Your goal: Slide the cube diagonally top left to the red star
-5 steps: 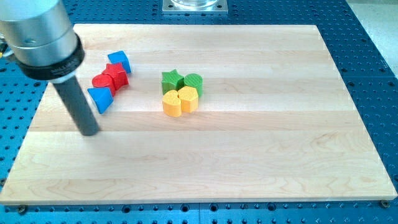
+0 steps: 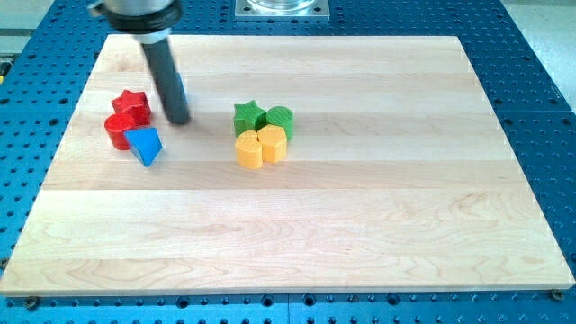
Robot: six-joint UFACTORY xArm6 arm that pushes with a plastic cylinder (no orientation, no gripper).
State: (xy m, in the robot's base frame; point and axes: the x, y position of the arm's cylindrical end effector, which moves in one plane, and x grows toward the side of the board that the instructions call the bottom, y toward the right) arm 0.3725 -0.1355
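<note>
The red star (image 2: 132,103) lies at the board's upper left. A red cylinder (image 2: 118,130) touches it just below, and a blue triangular block (image 2: 145,144) sits at that cylinder's lower right. The blue cube (image 2: 183,92) is mostly hidden behind my rod; only a sliver shows at the rod's right edge, to the right of the star. My tip (image 2: 178,120) rests on the board right of the red star, just below the cube and apart from the star.
A cluster sits near the board's middle: a green star (image 2: 248,116), a green cylinder (image 2: 280,117), a yellow block (image 2: 249,149) and a yellow heart-like block (image 2: 273,142). The wooden board (image 2: 360,225) lies on a blue perforated table.
My tip moved from the lower left of the red and blue group up and right to the cube. The red star and red cylinder now lie further left, apart from the cube.
</note>
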